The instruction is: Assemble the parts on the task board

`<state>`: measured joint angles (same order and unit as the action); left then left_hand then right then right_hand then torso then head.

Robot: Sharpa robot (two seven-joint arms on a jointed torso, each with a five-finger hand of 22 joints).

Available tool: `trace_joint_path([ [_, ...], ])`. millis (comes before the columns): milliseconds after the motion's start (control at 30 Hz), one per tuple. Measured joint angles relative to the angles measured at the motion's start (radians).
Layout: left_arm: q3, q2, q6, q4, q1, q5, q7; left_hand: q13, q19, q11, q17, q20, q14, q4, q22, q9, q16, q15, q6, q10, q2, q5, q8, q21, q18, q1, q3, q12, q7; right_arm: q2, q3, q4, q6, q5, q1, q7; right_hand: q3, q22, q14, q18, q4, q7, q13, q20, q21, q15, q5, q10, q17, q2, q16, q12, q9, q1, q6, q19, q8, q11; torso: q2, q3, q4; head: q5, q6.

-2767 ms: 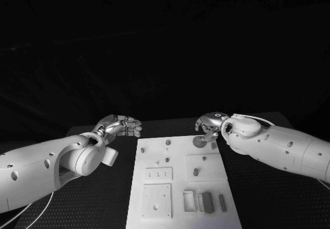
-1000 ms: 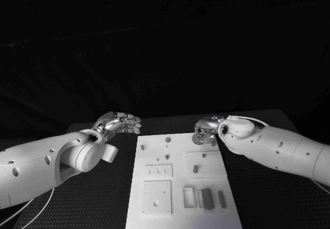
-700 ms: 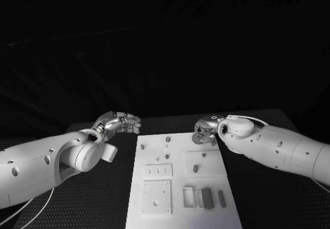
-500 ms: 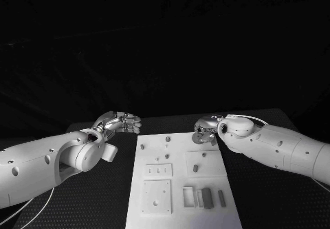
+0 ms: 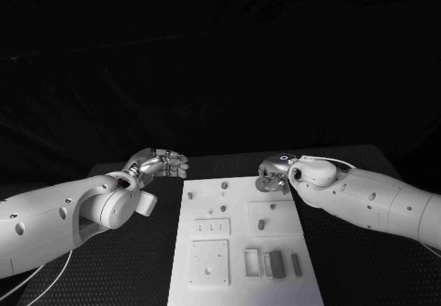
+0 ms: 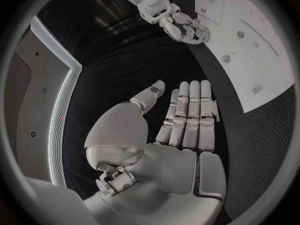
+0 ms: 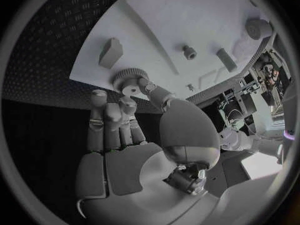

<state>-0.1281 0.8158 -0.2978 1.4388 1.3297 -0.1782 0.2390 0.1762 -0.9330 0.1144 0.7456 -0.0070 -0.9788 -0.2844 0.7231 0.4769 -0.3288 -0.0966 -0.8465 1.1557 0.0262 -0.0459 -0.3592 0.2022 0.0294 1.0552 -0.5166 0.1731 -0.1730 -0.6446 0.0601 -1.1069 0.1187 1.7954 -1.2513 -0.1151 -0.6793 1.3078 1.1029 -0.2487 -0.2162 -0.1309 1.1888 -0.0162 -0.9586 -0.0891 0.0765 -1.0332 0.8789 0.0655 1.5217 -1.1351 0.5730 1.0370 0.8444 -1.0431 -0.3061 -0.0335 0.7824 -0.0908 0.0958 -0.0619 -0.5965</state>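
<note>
— Where's the right hand (image 5: 273, 171)?

— At the far right corner of the task board (image 5: 241, 255). It pinches a small round part with a knurled rim, the gear (image 7: 129, 80), between thumb and fingertips (image 7: 99, 97). In the right wrist view the gear sits just over the board's edge, right at the fingertips; whether it touches the board, I cannot tell.

— Anything else near that hand?

— Just beyond the gear, on the board, a small wedge-shaped part (image 7: 110, 52), a short peg (image 7: 188, 51) and an oblong part (image 7: 225, 59), all apart from the fingers.

— And the left hand (image 5: 160, 166)?

— Off the board's far left corner, above the black desk (image 5: 120, 274), holding nothing. The left wrist view shows its fingers (image 6: 190, 112) straight and side by side, thumb set apart. The board lies well to that hand's side, untouched by it.

— Other parts?

— A grey block and a thin grey bar lying beside white open trays at the board's near end, well away from both hands.
</note>
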Motion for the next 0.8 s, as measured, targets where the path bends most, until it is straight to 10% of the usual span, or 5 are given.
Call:
trace_joint_path([
  [800,0.000,0.002,0.000,0.003,0.000,0.000,0.000,0.001,0.000,0.000,0.001,0.000,0.000,0.000,0.000,0.000,0.004,0.000,0.000,0.000,0.000,0.000,0.000,-0.004,0.000,0.000,0.000,-0.005,0.000,0.002,0.004,-0.237,0.130,0.181,-0.009,-0.110,-0.009,0.000,0.015,0.000,0.009,0.005,-0.025,0.018,-0.004,-0.010,-0.003,-0.013,-0.011,0.030,0.004,-0.004,0.000,-0.002,0.005,-0.019,-0.008,0.014,-0.001,0.0000,-0.0020,0.012,0.006],
])
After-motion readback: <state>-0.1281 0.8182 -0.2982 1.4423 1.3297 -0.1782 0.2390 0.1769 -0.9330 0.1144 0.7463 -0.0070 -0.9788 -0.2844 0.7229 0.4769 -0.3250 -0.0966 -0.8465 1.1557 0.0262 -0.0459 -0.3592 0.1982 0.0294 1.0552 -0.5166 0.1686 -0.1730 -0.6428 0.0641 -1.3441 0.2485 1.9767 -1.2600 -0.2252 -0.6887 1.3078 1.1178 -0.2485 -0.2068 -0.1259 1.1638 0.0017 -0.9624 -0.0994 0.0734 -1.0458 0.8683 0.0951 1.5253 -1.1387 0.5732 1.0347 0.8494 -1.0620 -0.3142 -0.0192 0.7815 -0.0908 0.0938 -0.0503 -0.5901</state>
